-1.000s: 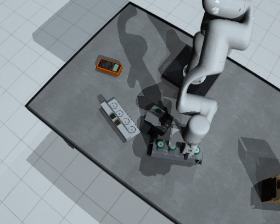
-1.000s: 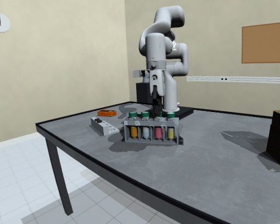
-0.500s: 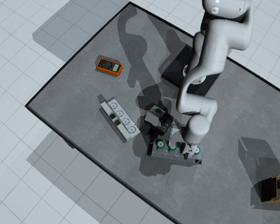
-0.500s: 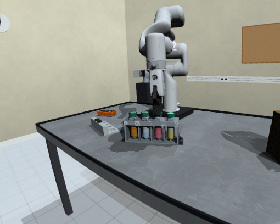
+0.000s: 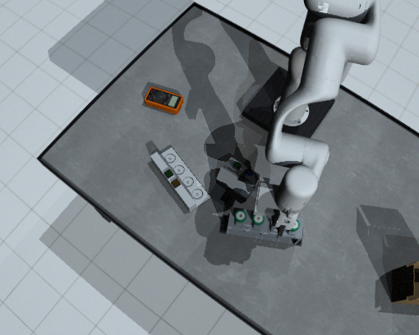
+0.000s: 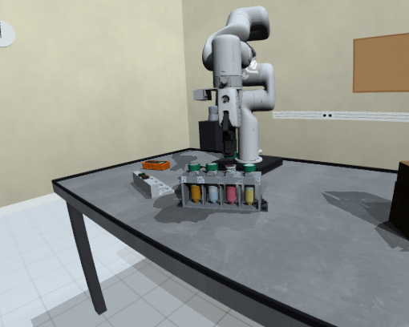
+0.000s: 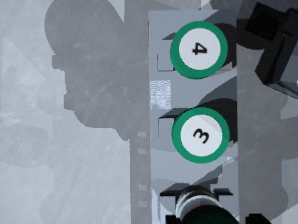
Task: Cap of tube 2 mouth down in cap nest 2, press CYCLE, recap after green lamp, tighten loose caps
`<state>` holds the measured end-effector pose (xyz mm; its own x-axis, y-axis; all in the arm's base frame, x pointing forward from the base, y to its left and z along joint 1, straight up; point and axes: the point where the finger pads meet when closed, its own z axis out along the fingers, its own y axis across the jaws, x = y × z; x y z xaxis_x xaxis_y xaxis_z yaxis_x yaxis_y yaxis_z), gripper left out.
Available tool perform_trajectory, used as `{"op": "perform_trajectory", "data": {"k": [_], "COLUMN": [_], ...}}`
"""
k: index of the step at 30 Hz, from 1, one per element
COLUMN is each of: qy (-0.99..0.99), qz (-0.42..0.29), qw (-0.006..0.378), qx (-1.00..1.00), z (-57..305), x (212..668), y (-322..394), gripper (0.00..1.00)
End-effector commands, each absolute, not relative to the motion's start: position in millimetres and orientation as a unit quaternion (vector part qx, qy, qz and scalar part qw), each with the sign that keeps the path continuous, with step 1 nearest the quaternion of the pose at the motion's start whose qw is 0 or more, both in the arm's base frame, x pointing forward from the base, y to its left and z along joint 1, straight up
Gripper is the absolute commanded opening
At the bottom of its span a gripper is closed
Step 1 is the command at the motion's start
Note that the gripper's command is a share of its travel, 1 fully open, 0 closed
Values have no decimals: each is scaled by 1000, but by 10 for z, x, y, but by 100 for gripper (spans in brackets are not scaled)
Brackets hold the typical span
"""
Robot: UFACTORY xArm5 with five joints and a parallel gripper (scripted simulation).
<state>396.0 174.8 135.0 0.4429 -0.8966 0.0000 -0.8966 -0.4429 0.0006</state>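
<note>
The decapping station point(image 5: 262, 227) holds four tubes near the table's front edge. Green caps 4 point(image 7: 198, 49) and 3 point(image 7: 201, 135) sit on their tubes, and tube 1's cap point(image 5: 295, 225) is on too. My gripper point(image 6: 229, 153) hangs straight above tube 2 and is shut on its green cap, of which only an edge shows point(image 6: 235, 154). The cap is lifted a little clear of the tube. Tube 2's bare threaded neck point(image 6: 230, 166) stands below the gripper and also shows in the wrist view point(image 7: 197, 201). The cap tray point(image 5: 179, 178) lies to the left with all nests empty.
The key housing point(image 5: 241, 169) with the green key point(image 5: 237, 165) and blue key point(image 5: 250, 176) stands between tray and station. An orange multimeter point(image 5: 163, 99) lies further back. A cardboard box point(image 5: 411, 283) is at the right edge. The tray's lamps point(image 5: 172, 178) look dark.
</note>
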Motion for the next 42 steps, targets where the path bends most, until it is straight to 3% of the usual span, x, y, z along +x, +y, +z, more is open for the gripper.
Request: {"op": "perform_trajectory", "data": {"k": [1,17,42], "qy": [-492,-149,-149], "qz": [1,2,2], "qw": [-2,-1,1], "qx": [871,989,989], "z": [1392,1392,1394], "x": [3979,4038,4155], "y": [1670,862,-776], "gripper": [0,0,0]}}
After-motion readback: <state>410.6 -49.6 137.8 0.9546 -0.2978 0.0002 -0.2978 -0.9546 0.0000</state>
